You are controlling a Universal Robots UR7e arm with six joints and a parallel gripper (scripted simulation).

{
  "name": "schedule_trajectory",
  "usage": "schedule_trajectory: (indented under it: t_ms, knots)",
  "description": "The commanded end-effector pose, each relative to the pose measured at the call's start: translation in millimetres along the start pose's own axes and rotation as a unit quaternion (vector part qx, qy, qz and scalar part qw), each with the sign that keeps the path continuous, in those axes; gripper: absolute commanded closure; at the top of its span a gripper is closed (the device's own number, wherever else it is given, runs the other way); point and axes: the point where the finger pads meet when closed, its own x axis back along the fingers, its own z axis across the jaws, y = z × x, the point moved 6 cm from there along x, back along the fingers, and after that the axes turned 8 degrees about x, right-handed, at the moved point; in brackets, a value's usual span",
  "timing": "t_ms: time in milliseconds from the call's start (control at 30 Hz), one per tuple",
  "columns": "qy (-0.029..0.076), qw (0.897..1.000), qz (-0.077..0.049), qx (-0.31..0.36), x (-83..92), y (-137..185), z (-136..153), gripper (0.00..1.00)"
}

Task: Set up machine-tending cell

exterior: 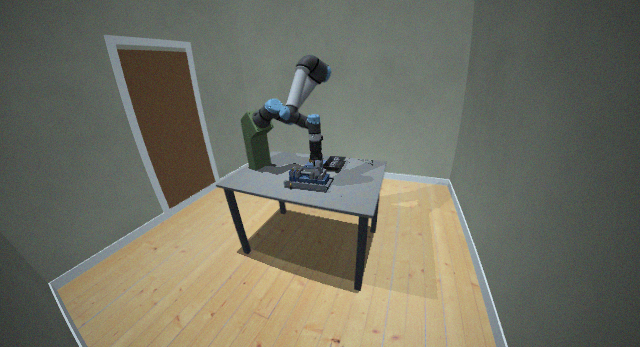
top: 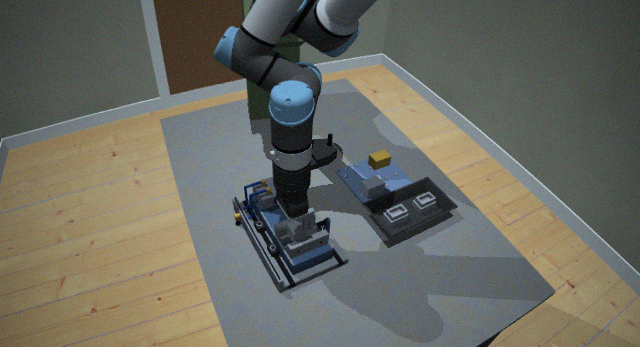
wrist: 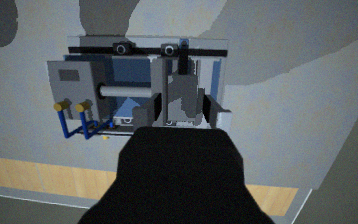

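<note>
Hovering over the vise (top: 280, 237), the gripper (wrist: 179, 109) has its fingers spread fully wide and holds nothing. Between and just below them, a grey aluminium blank (wrist: 180, 92) sits in the vise opening, apart from both fingers as far as the wrist view shows. Whether it lies flat on the low bars, or touches the fixed jaw and the work stop, cannot be told here; the gripper body hides the near end.

Off to the side of the fingers on the worktop (top: 400, 287): infeed plate (top: 352, 174) with a brass blank (top: 379, 159) at its far end and a second grey blank (top: 372, 187) nearer the tray. The grey one looks like it may hang over the plate's edge toward the tray, hard to be sure. Outfeed tray (top: 445, 212) holds two finished parts (top: 396, 214), pockets up and apparently flat.

Step in hand, as judged: release and retreat from the seated blank. To do it well, lift straight up with the fingers wide so neither side drags the blank off the stop or jaw. No sideways move until the fingertips are above the vise blocks. Mind the hoses (wrist: 80, 127) on the far side of the opening. Then check the grey blank on the plate before parking the arm in the air.
</note>
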Motion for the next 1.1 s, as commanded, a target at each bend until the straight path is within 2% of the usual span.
schedule_trajectory:
  t_ms: [0,467,900,933,1067]
  knots:
    - [0.0,1.0,0.0,0.0,6.7,0.3,0.3,0.0]
    - [0.0,1.0,0.0,0.0,44.4,0.3,0.3,0.0]
    - [0.0,1.0,0.0,0.0,51.4,0.3,0.3,0.0]
    - [0.0,1.0,0.0,0.0,51.4,0.3,0.3,1.0]
    - [0.0,1.0,0.0,0.0,51.4,0.3,0.3,1.0]
